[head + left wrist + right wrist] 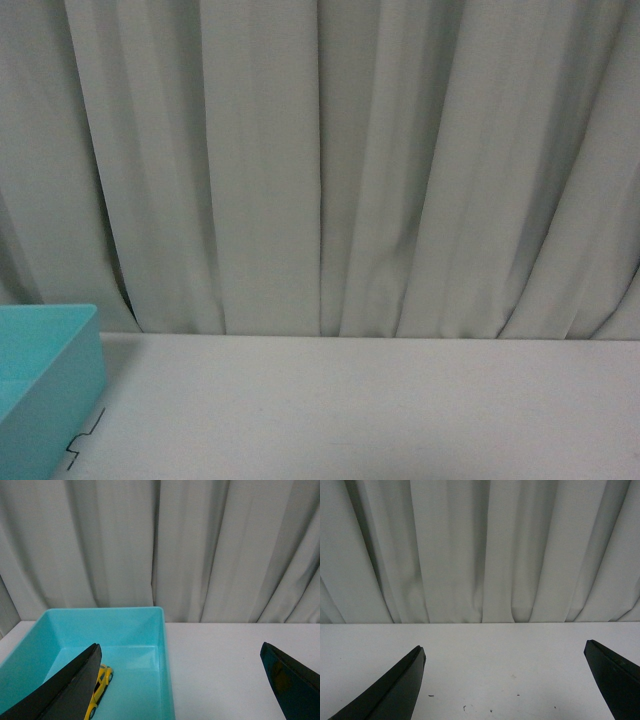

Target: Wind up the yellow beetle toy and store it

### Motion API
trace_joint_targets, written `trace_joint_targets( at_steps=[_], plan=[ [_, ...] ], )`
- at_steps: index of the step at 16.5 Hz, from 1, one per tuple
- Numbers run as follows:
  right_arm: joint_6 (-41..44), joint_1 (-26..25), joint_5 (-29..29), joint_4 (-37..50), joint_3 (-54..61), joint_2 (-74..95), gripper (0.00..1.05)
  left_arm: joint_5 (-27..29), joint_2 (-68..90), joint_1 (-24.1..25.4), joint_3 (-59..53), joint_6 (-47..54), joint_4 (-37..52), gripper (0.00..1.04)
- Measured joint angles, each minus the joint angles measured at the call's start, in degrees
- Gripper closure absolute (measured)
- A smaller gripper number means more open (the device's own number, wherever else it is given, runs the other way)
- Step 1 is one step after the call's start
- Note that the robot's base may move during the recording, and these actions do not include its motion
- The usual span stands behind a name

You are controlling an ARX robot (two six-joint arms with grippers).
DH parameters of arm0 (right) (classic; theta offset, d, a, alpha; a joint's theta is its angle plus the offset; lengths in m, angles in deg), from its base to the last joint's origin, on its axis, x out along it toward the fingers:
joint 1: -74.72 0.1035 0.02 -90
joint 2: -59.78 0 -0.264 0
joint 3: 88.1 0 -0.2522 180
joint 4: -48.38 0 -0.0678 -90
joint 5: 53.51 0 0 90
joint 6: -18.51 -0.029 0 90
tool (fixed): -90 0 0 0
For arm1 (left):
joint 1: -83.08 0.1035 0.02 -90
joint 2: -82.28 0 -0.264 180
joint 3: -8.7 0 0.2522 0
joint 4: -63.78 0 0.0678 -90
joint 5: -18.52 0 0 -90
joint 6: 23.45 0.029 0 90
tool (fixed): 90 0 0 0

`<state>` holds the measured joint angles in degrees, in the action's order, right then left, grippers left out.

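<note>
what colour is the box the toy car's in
Turquoise box, clearest in the left wrist view.

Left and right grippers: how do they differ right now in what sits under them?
The left gripper hangs over the rim of a turquoise plastic bin holding the small yellow beetle toy car; the right gripper hangs over bare white tabletop. One left finger hides part of the toy; the right fingers hide only table. Both have jaws wide open, holding nothing.

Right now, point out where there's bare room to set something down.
The white table lies bare from the teal bin across to the curtain behind. In the right wrist view only small dark specks mark it. Inside the bin, the yellow toy car takes one corner; the rest of its floor is free.
</note>
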<state>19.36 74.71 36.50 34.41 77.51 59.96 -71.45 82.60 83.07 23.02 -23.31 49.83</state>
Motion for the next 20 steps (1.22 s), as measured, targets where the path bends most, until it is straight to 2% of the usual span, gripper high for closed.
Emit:
trace_joint_targets(
  at_steps=[20],
  plan=[
    [0.0, 0.0, 0.0, 0.0, 0.0, 0.0, 0.07, 0.0, 0.0, 0.0, 0.0, 0.0, 0.0, 0.07]
  ],
)
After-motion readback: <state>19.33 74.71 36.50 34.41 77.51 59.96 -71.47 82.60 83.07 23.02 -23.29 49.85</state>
